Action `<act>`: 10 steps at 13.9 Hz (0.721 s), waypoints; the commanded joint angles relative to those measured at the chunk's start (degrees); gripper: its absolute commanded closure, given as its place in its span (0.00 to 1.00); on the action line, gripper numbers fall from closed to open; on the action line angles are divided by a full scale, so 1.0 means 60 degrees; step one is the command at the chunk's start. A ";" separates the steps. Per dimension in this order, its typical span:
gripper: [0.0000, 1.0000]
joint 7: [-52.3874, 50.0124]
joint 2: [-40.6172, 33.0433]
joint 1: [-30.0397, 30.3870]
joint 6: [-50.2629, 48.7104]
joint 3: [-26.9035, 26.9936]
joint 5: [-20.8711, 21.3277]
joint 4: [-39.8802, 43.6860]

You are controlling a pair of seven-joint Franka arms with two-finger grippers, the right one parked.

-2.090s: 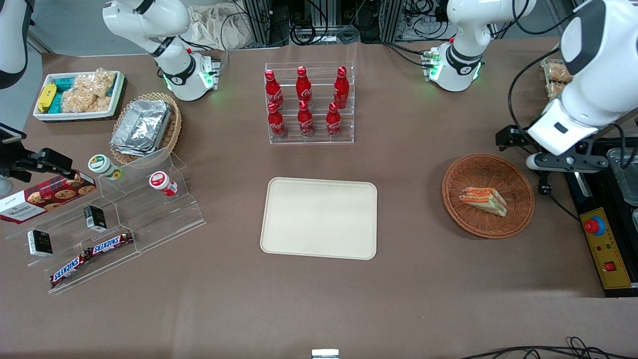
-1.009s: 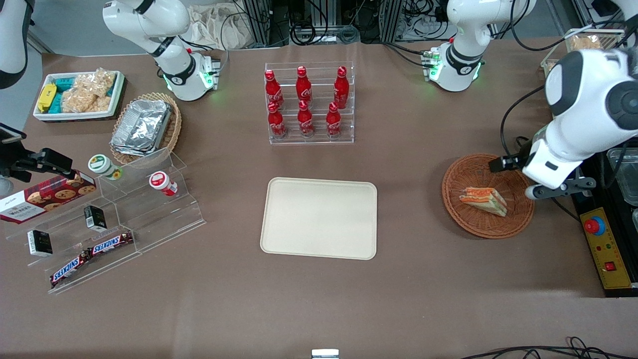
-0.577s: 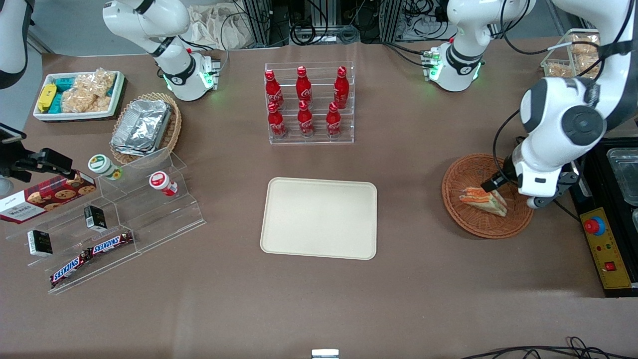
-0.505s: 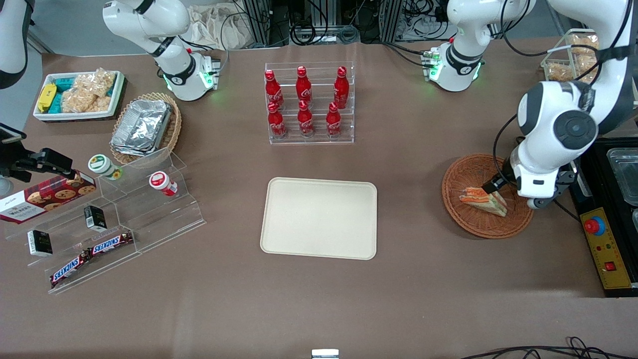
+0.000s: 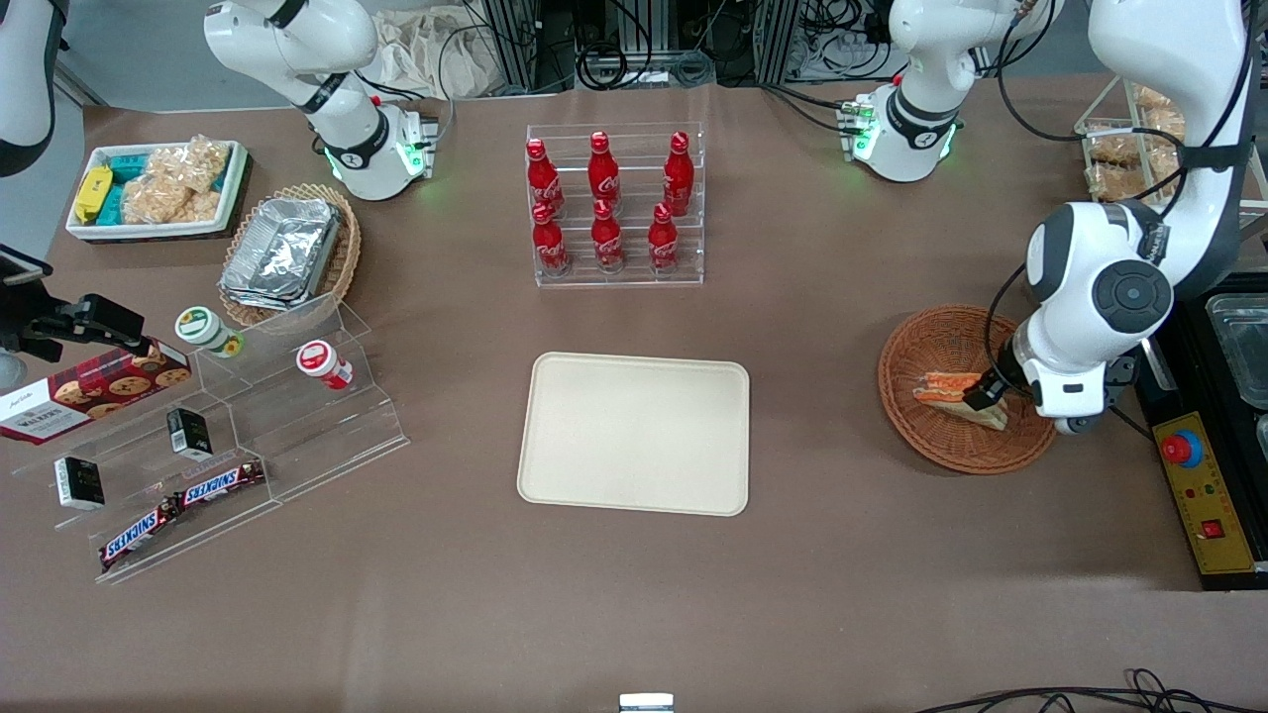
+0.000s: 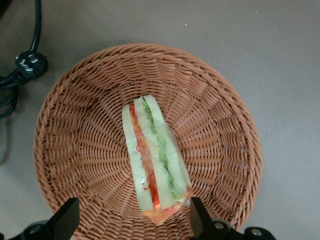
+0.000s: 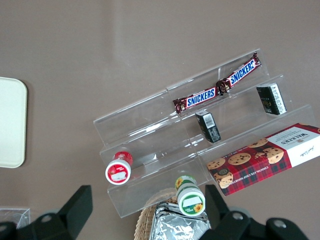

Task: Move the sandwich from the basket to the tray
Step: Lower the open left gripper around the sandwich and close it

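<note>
Lowered since a moment ago, the left arm's pincer (image 6: 131, 222) now hangs over the basket (image 5: 921, 436), fingers (image 6: 67, 218) spread wide on either side of the sandwich (image 6: 152, 160) lying below it. Well apart, toward the parked arm, the tray (image 5: 634, 433) sits on the desk (image 5: 634, 594).

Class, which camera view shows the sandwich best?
The left wrist view: the sandwich lies fully visible in the basket, between the open gripper fingers. The front view shows the sandwich small, partly covered by the arm; the right wrist view shows none of it.
</note>
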 commanded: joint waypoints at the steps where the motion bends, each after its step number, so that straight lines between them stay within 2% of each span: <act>1: 0.01 -0.0616 0.0175 0.0101 0.0114 -0.0140 -0.0160 0.0113; 10: 0.01 -0.0618 0.0746 0.0116 0.0612 -0.0140 -0.0395 0.0231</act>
